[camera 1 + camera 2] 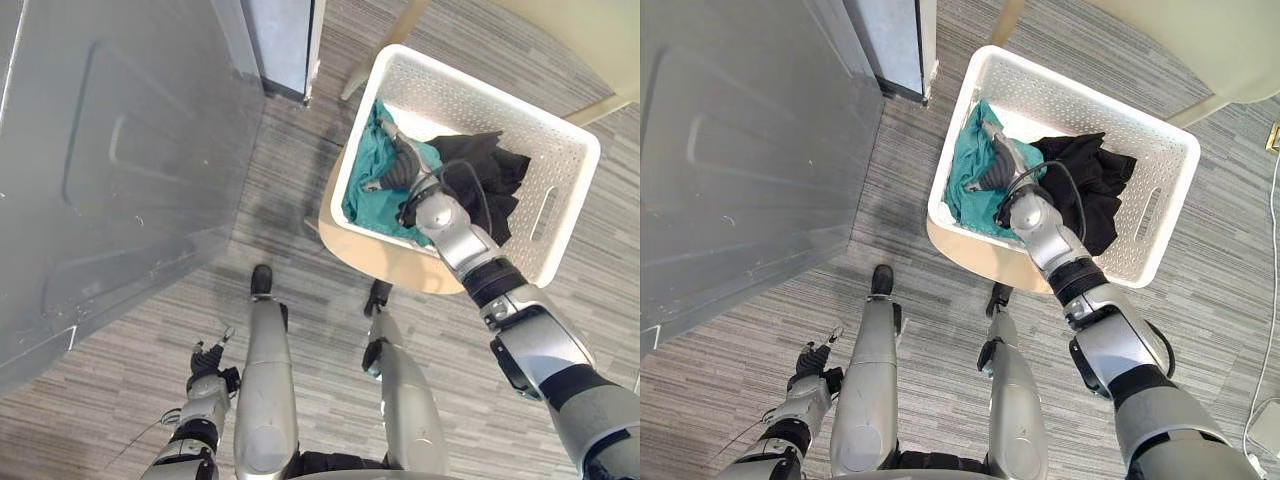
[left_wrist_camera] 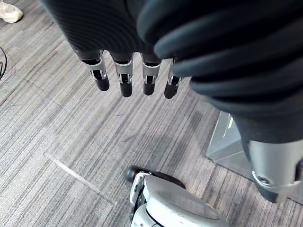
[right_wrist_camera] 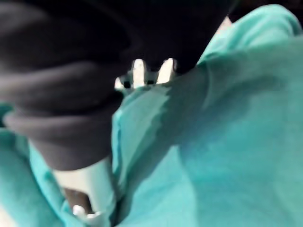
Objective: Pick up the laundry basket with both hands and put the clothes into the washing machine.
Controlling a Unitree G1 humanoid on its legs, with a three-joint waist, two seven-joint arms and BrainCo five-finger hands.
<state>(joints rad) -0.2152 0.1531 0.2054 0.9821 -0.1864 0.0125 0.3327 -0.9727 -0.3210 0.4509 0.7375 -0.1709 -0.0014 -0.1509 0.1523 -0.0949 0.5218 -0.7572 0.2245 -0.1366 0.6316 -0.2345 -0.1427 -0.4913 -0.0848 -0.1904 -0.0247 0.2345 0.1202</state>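
A white perforated laundry basket (image 1: 565, 150) sits on a round beige stool (image 1: 385, 262). Inside it, a teal cloth (image 1: 362, 190) lies at the near left and a black cloth (image 1: 495, 175) beside it. My right hand (image 1: 402, 165) is down in the basket on the teal cloth. Its fingers (image 3: 142, 71) are stretched out with the tips sunk into the teal folds (image 3: 227, 142), and the thumb is spread apart. My left hand (image 1: 205, 360) hangs low by my side, far from the basket, fingers (image 2: 125, 80) straight over the carpet.
A large grey machine body (image 1: 120, 150) takes up the left side. A narrow white and blue panel (image 1: 285, 40) stands behind it. Beige furniture (image 1: 590, 40) reaches over the basket at the top right. A white shoe (image 2: 9, 12) rests on the grey striped carpet.
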